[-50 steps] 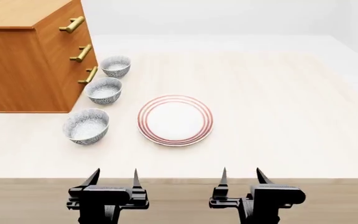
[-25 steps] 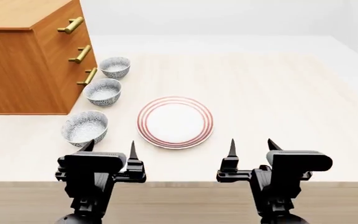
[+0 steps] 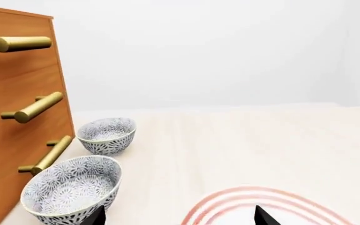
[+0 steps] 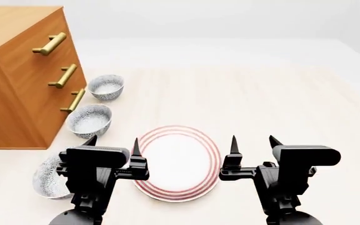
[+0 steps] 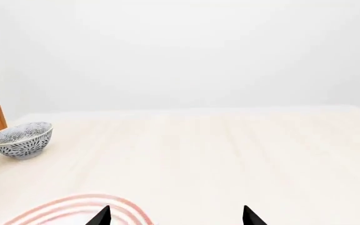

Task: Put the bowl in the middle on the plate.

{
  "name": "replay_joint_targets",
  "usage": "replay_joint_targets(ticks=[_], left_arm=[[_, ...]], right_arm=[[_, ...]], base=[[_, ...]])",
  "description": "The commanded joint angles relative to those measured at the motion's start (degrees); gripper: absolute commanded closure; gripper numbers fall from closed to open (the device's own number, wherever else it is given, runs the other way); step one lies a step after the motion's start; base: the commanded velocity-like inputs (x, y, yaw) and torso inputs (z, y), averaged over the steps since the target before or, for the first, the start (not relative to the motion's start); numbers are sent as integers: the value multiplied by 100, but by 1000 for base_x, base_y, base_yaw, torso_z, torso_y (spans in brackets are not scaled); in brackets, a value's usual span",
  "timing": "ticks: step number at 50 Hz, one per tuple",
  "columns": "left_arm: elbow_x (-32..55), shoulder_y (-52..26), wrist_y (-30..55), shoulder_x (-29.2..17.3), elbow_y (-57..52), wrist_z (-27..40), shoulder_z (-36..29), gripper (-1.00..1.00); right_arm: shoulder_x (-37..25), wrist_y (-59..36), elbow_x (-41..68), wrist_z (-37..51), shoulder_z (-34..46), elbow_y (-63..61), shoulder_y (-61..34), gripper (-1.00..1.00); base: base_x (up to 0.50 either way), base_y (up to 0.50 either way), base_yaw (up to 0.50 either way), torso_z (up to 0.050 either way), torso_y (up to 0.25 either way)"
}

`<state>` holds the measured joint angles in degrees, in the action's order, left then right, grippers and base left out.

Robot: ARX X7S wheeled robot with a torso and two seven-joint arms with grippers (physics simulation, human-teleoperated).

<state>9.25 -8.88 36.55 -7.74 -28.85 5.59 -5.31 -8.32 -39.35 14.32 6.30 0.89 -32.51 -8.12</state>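
Three patterned bowls line up beside the dresser. The middle bowl (image 4: 89, 120) stands upright between the far one (image 4: 105, 87) and the near one (image 4: 47, 179), which my left arm partly hides. The red-ringed plate (image 4: 176, 161) lies to their right. My left gripper (image 4: 113, 145) is open over the plate's left edge, empty. My right gripper (image 4: 253, 143) is open just right of the plate, also empty. In the left wrist view the middle bowl (image 3: 73, 190) is ahead of the open left gripper (image 3: 180, 219), with the plate (image 3: 261, 199) beneath. The right gripper (image 5: 176, 218) sees the plate (image 5: 80, 206).
A wooden dresser (image 4: 17, 93) with brass handles (image 4: 62, 76) stands at the left, close behind the bowls. The pale wooden table (image 4: 280, 93) stretches far and right of the plate. The far bowl (image 3: 107, 135) also shows in the left wrist view.
The head view has moved forward over the table, so bowls and plate sit closer. Both arms have risen and advanced to flank the plate. Both grippers stay open.
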Motion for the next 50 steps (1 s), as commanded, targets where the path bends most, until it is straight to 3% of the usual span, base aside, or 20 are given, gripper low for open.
replay_joint_targets(ticks=[1,23,30,33,34,36,40,50], left_arm=[[54,-17,20,-43,14,56,-39,-100],[137,44,-116,-103,137,163,-68,-100],[177,-40,67,-151,97,186,-114,-100],[361,-246,584,-171,17,143,-88,-100],[143,-418,728,-246,8,280,-250,-100],[495,-900,1707,-171,-16,237,-57,-100],[623,-1963,2562,-109,464,278,44,-100],[447,-3431,3734,-159,1761,489,-178,-100]], right_arm=[[-20,31,84,18,13,61,-5,-100],[-74,237,122,83,119,217,70,-100],[-57,231,194,141,55,303,33,-100],[-69,246,210,143,64,314,36,-100],[-75,231,216,153,62,297,35,-100],[-86,224,226,171,54,268,45,-100],[-100,243,253,184,39,259,65,-100],[-133,306,311,205,33,246,122,-100]], base=[[500,0,0,0,0],[500,0,0,0,1],[23,0,0,0,0],[0,0,0,0,0],[0,0,0,0,0],[0,0,0,0,0],[0,0,0,0,0],[0,0,0,0,0]])
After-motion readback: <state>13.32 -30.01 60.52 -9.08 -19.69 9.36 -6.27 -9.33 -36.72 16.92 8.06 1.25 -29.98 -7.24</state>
